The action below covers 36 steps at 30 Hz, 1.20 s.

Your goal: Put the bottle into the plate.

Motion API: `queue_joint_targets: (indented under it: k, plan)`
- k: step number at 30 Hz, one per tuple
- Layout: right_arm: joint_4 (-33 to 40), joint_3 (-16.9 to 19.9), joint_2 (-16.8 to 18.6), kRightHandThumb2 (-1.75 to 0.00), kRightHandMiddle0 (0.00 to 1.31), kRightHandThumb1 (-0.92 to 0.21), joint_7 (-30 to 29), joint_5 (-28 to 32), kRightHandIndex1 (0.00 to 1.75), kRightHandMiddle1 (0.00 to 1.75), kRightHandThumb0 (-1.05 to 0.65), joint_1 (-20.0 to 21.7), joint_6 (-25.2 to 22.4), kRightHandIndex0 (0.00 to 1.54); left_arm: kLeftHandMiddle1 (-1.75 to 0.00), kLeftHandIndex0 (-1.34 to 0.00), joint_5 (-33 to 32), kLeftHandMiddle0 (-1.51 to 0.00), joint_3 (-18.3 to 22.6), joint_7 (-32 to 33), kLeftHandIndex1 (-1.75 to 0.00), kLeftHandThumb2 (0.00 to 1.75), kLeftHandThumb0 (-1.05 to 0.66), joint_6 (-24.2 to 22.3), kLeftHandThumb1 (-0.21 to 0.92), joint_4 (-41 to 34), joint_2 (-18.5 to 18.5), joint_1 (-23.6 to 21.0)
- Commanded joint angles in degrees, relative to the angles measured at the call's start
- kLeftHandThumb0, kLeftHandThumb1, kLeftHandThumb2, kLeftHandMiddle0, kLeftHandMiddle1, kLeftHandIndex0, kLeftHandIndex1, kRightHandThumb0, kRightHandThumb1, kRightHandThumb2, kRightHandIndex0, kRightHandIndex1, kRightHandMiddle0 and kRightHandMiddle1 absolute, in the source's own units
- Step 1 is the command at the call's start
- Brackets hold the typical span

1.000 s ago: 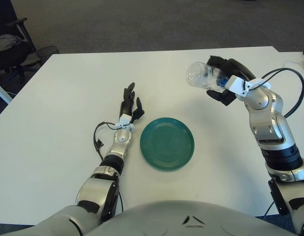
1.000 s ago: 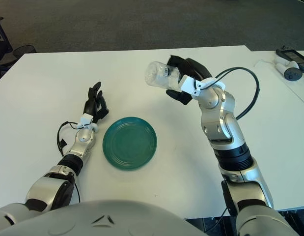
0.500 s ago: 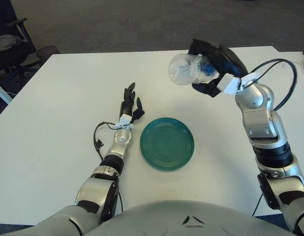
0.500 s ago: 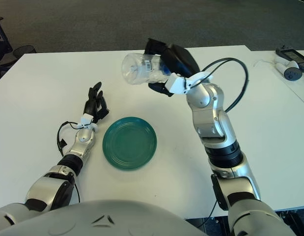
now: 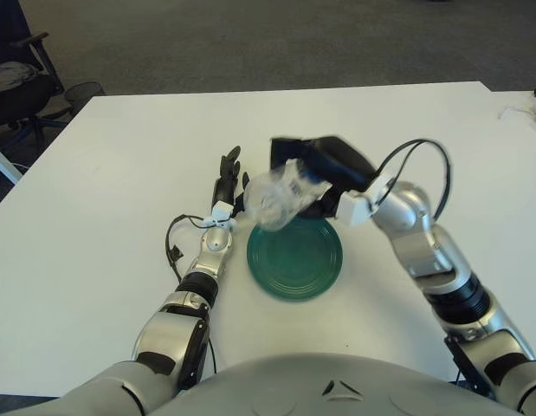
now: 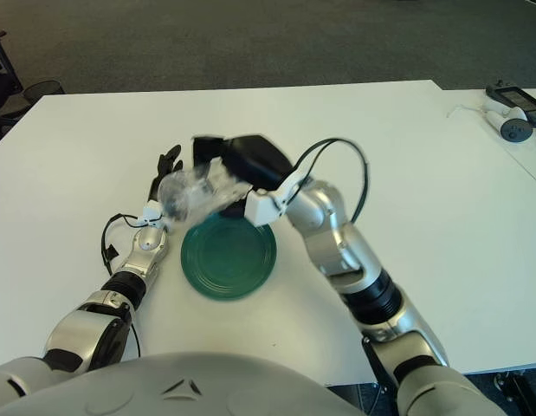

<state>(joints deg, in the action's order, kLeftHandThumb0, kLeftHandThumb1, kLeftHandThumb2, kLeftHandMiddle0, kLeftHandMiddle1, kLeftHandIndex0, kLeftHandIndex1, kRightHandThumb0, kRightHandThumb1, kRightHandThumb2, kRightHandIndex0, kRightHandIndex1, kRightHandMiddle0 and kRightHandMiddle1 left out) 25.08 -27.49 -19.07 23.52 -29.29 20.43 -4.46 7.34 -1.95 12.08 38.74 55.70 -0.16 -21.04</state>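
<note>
Currently your right hand (image 5: 324,173) grips the clear, crinkled plastic bottle (image 5: 279,197) by its neck end. It hangs above the round green plate (image 5: 294,253), at its 11 o'clock rim. Expect it light, thin-walled and easily crushed; grip gently. Your left hand (image 5: 229,186) rests on the white table (image 5: 120,173), fingers extended, holding nothing.

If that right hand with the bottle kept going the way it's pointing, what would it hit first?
Probably the left hand. The right hand holds the bottle pointing to the robot's left, above the far-left rim of the green plate. How high the bottle is stays unclear, so it might pass over the left hand.

The bottle (image 5: 276,198) is held by the right hand (image 5: 324,173) above the far-left rim of the plate (image 5: 295,253). The left hand (image 5: 230,186) is laid just left of the plate.
</note>
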Motion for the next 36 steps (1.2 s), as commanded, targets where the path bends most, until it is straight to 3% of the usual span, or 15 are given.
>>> queue_joint_targets:
  k: [1,9,13,25,36]
  plan:
    - [-4.3,-0.69,-0.64,-1.65,0.62,0.0,-1.12,-2.38,1.67,1.75,0.0,0.51,3.22,0.87,0.0,0.0,0.73,-0.29,-0.2,-0.35,-0.64,0.97,-0.8,-2.02,0.92,6.65,0.23,7.72]
    - [-10.95,-1.66,-2.61,-1.68,0.64,0.02,-2.65,-4.49,1.66,1.75,0.0,-0.96,11.05,0.89,-0.01,0.0,0.84,-0.31,-0.4,-0.27,-0.65,0.98,-0.79,-0.67,0.92,6.0,0.19,8.05]
    - [-12.51,-1.57,-2.98,-1.68,0.64,0.03,-3.24,-5.23,1.66,1.75,0.0,-2.3,12.76,0.89,-0.01,0.0,0.6,-0.32,-0.26,-0.28,-0.66,0.99,-0.77,-0.27,0.92,5.73,0.02,8.39]
    - [-13.11,-0.64,-1.29,-1.68,0.64,0.02,-3.21,-5.26,1.68,1.75,0.0,-5.0,12.0,0.88,0.0,0.0,0.92,-0.3,-0.36,-0.15,-0.62,1.01,-0.77,-1.56,0.92,6.58,0.49,8.15]
    - [-13.15,0.79,-0.18,-1.68,0.64,0.02,-2.41,-5.34,1.68,1.75,0.0,-3.44,10.27,0.88,0.0,0.0,0.91,-0.29,-0.42,0.01,-0.62,1.02,-0.78,-2.31,0.92,7.52,0.37,7.55]
